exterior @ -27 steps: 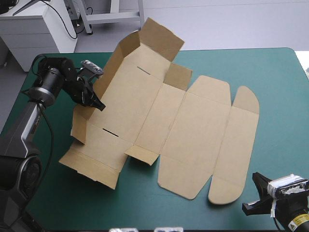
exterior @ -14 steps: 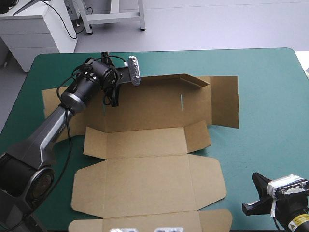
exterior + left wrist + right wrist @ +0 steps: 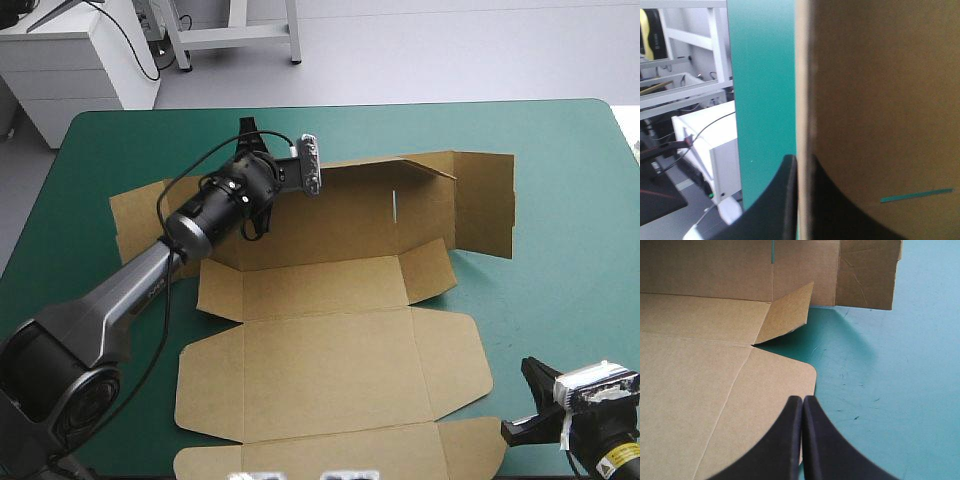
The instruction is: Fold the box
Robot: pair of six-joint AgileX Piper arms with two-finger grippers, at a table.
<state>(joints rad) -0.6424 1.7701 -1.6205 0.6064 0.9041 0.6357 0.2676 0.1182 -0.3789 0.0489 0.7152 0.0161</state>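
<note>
The box (image 3: 330,370) is a cut sheet of brown board lying open on the teal-green cover, with its far long panel (image 3: 370,200) tilted up. My left gripper (image 3: 258,215) is at that panel's left part. In the left wrist view the board's edge (image 3: 880,100) stands between the two black fingers, so the left gripper (image 3: 802,165) is shut on the box. My right gripper (image 3: 530,400) waits near the table's front right corner. In its own view the right gripper (image 3: 802,405) is shut on nothing, its tips just over a rounded flap corner (image 3: 790,375).
A narrow slot (image 3: 396,207) cuts through the raised panel. A small side flap (image 3: 785,315) stands up ahead of the right gripper. Bare teal-green cover (image 3: 570,250) lies to the right of the box. A white cabinet (image 3: 70,60) stands beyond the far left corner.
Earlier the sheet lay turned and the left gripper swung it a quarter turn. Just before now the left gripper and box shifted rightward. The right arm has stayed still.
</note>
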